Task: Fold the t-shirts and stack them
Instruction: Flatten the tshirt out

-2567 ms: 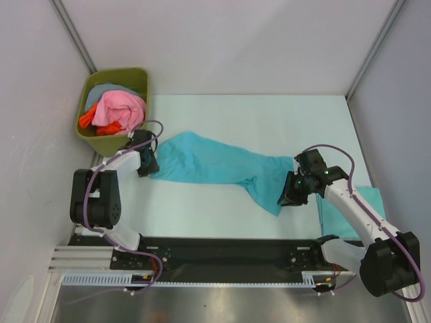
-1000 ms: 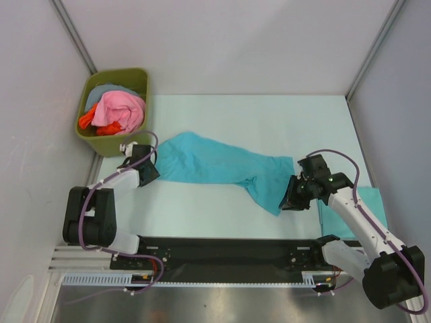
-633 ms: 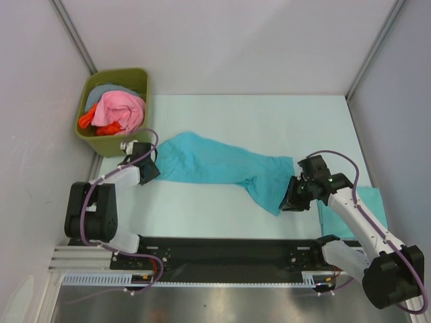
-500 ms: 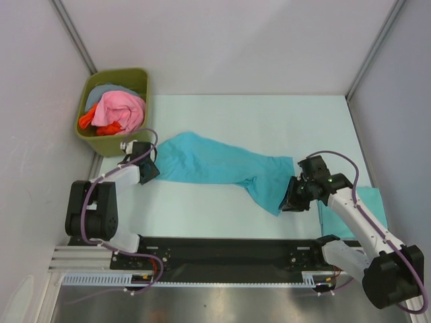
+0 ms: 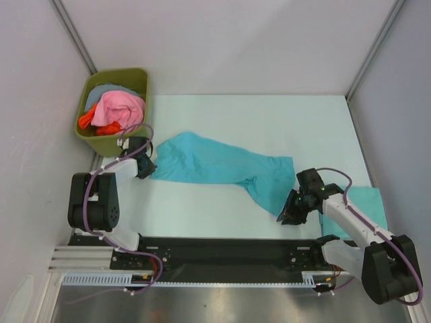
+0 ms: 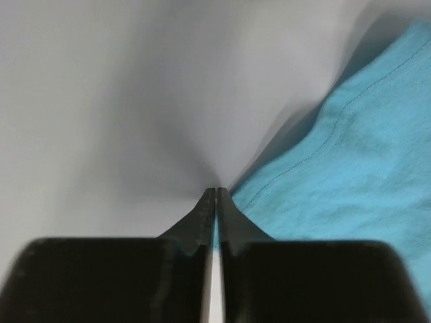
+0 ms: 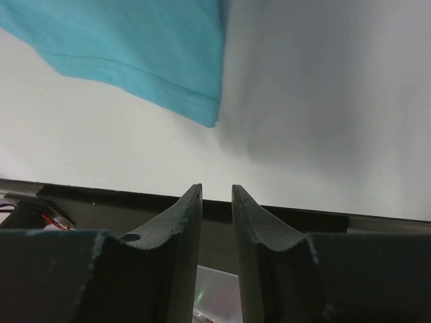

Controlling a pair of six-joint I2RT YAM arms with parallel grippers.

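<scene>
left claw [image 6: 215,193] has just pressed together at the t-shirt [image 5: 215,165] hem; right claw [image 7: 217,190], slightly spread and empty, has backed off, so a regrasp looks needed.

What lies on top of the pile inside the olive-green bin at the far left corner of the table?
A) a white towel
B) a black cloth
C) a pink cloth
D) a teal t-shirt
C: in the top view a pink cloth sits highest in the bin, with orange fabric beside it at the left.
</scene>
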